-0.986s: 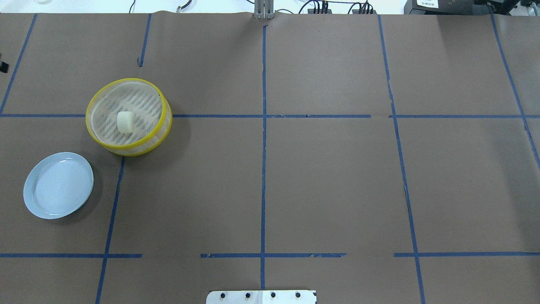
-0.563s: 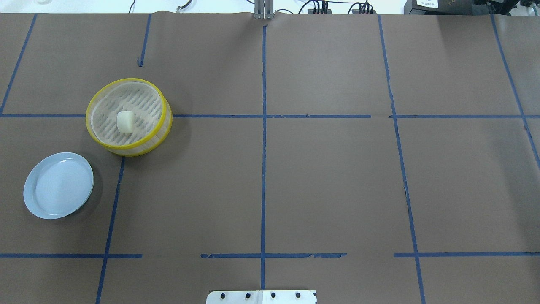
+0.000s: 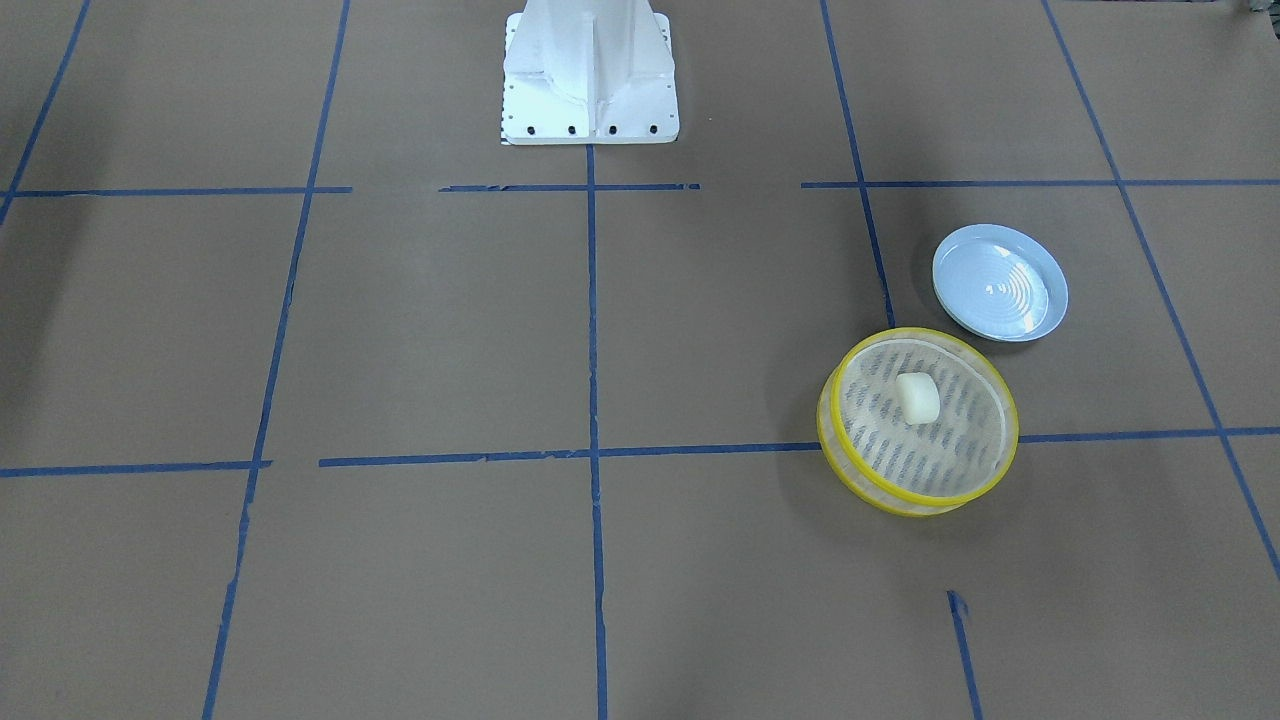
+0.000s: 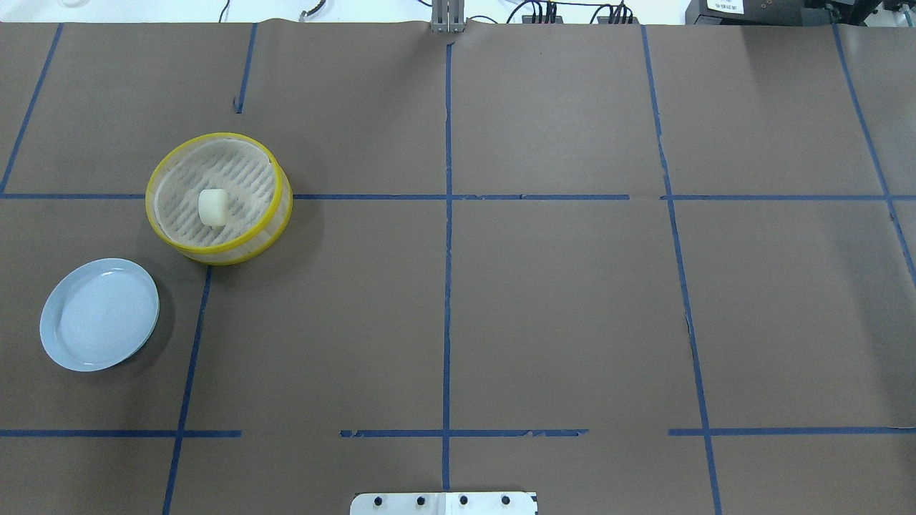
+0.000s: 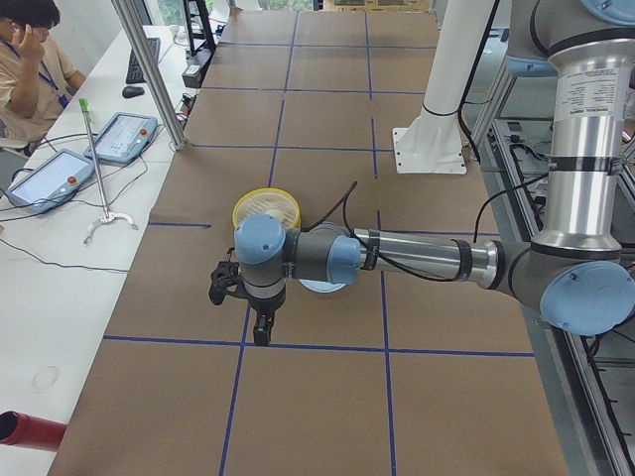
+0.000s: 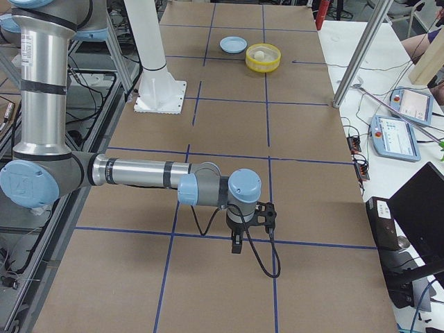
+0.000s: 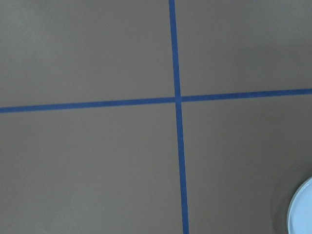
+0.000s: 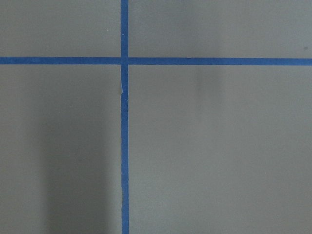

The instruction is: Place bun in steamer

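Observation:
The cream-white bun [image 4: 212, 207] lies near the middle of the yellow-rimmed steamer [image 4: 277, 223] on the left half of the table. Both also show in the front-facing view, bun [image 3: 918, 397] inside steamer [image 3: 848, 468]. No gripper is near them. My left gripper [image 5: 261, 330] shows only in the exterior left view, pointing down over the paper, short of the steamer [image 5: 266, 208]. My right gripper [image 6: 237, 244] shows only in the exterior right view, far from the steamer [image 6: 263, 58]. Both are open.
A pale blue plate [image 4: 99, 315] lies bare beside the steamer, toward the robot; its edge shows in the left wrist view [image 7: 303, 209]. The robot's white base [image 3: 590, 70] stands at the middle of the table's near edge. Operators and tablets are at the far side.

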{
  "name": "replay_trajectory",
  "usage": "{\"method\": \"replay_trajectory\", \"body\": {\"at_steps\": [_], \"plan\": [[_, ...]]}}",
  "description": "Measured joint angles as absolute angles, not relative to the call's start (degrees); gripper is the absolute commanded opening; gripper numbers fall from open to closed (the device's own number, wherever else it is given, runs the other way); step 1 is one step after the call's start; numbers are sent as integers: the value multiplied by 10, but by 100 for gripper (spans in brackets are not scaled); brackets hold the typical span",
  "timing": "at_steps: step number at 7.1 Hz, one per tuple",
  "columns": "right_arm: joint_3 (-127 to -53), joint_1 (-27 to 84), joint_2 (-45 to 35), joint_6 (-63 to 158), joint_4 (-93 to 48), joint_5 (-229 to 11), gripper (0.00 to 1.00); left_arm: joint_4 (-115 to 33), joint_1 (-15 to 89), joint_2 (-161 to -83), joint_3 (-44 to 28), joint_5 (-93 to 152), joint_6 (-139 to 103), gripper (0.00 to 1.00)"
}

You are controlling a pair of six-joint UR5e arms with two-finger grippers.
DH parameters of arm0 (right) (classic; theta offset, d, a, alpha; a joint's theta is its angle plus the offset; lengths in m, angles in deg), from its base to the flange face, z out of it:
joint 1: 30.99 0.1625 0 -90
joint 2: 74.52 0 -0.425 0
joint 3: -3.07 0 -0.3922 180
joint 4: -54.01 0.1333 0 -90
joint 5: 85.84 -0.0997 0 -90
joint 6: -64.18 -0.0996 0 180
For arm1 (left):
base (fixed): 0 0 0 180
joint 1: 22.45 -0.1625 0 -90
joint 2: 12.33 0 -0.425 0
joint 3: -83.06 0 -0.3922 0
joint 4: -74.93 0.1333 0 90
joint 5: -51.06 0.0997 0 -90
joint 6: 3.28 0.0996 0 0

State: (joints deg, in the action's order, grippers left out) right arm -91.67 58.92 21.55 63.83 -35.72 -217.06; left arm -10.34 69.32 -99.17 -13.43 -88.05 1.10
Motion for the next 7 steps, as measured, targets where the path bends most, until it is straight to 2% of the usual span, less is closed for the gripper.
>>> {"method": "replay_trajectory", "body": {"at_steps": [4,7], "plan": [[-917,589,215,638,-357,-2171,100,-113,697,-957,-152,-882,15,100],[-917,589,215,638,-357,-2171,100,-110,737,-958,-157,-881,15,100]]}}
